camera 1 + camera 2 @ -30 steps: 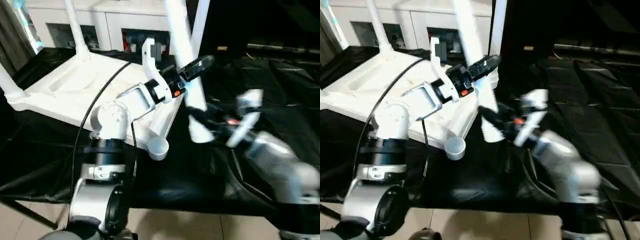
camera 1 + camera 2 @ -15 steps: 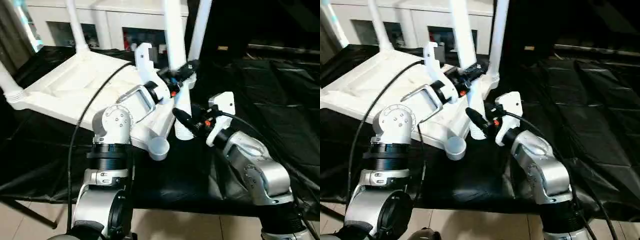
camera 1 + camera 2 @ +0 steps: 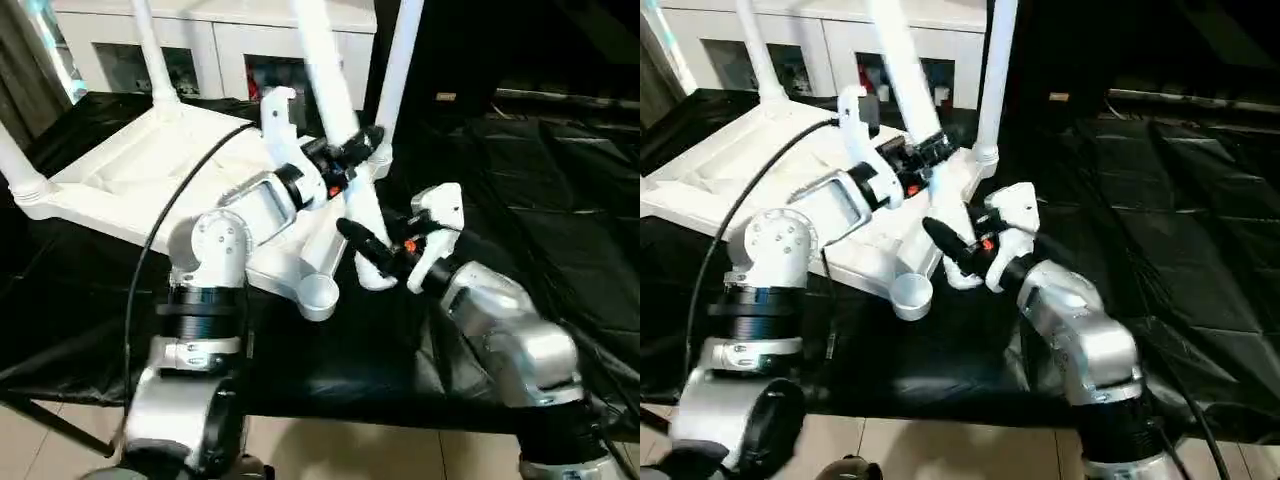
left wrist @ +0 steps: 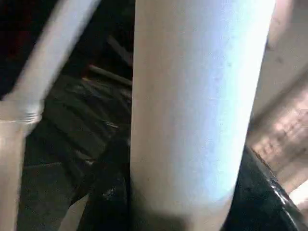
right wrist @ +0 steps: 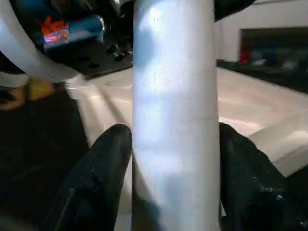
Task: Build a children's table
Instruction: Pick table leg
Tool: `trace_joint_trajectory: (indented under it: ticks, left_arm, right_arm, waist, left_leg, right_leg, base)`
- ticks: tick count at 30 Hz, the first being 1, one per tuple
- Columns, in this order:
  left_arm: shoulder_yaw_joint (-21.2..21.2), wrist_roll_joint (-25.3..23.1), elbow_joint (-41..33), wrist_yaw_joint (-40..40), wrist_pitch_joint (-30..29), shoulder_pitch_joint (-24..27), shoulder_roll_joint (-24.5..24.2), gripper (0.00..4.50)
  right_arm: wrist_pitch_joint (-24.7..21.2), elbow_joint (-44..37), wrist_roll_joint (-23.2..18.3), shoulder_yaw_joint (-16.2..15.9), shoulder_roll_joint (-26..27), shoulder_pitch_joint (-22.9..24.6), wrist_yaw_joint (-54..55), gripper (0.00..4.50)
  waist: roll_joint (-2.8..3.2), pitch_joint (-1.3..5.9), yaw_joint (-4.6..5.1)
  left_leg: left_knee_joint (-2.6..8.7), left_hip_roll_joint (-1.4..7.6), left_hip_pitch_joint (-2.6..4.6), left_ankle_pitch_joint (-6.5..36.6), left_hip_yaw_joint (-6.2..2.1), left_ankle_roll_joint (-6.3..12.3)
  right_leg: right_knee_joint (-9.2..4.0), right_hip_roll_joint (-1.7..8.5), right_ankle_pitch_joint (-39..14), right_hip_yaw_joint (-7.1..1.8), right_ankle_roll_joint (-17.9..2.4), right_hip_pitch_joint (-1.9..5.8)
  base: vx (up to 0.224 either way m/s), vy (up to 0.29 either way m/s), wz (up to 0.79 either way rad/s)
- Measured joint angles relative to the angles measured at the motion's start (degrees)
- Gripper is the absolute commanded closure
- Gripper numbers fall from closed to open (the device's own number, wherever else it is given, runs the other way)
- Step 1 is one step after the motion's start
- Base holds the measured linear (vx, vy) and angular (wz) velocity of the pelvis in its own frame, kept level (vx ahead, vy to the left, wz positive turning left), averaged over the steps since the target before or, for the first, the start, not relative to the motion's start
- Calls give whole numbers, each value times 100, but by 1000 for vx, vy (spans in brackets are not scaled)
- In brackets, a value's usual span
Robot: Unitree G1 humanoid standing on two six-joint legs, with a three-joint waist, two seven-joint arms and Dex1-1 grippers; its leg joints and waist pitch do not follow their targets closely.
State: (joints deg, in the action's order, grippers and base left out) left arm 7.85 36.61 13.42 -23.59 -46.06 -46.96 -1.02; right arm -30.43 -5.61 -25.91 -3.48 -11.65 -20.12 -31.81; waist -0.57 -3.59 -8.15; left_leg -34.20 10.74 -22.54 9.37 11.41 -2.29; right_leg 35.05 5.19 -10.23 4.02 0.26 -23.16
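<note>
White plastic tabletop: lay upside down on the black-draped desk, ribbed underside up.
Fitted legs: three stood upright in corner sockets, one at the far right.
Empty socket: at the near corner, facing up.
Loose leg: slanted, flared end low beside the empty socket.
Left pincer: clamped around the loose leg's middle.
Right pincer: fingers either side of the leg's lower part, gripping it.

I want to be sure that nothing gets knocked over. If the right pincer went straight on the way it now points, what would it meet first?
The loose table leg: it stands between the fingers of the right pincer. Beyond it lies the upturned tabletop, though depth there is hard to judge.
</note>
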Motion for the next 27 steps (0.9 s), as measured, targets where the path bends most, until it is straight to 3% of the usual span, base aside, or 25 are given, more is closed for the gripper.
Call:
trace_joint_trajectory:
  ticks: [4, 7, 12, 18, 23, 27]
  left_arm:
    - [-297, 20, 0, -832, -219, 0, -570, 262]
    - [-374, 35, -4, -1201, -285, 0, -783, 262]
    - [-571, 278, -5, -2064, -578, -62, -1116, 262]
    - [-422, 659, -59, -2205, -910, -87, -1018, 262]
    - [-362, 1047, -282, -2377, -993, -100, -760, 262]
    - [-293, 1151, -329, -2442, -1054, -102, -762, 262]
  right_arm:
    - [-788, -36, -767, 236, -604, -207, -807, 146]
    - [-1118, -59, -1117, 467, -848, -348, -1155, 146]
    - [-1972, -32, -1869, 543, -1588, -588, -2136, 146]
    - [-2289, -31, -1960, 497, -1671, -594, -2410, 146]
    - [-2470, -20, -2076, 280, -1661, -594, -2483, 146]
    - [-2625, 13, -2126, 276, -1658, -650, -2583, 180]
  waist:
    - [-1, -1, 5]
    - [-2, 0, 1]
    - [-14, 0, -31]
    - [-17, -1, -48]
    - [-43, -8, -66]
    - [-54, -9, -72]
  left_leg:
    - [-1, 1, 3, -1, 1, -1]
    - [-2, 2, 8, -2, 1, -1]
    - [-7, 2, 7, -2, 3, -1]
    - [-19, 3, 10, -4, 3, -3]
    - [-24, 3, 10, -4, 3, -3]
    - [-25, 3, 11, -4, 3, -4]
  right_leg:
    - [7, 0, 1, -2, -1, -1]
    - [11, -1, 1, -1, -1, 1]
    - [14, 0, 2, -2, -4, 1]
    - [27, 1, 4, -2, -8, 2]
    - [30, 2, 5, -2, -8, 2]
    - [31, 2, 5, -3, -8, 2]
  base:
    - [0, 0, 0]
    - [0, 0, 0]
    - [0, 0, 0]
    - [0, 0, 0]
    - [0, 0, 0]
    - [0, 0, 0]
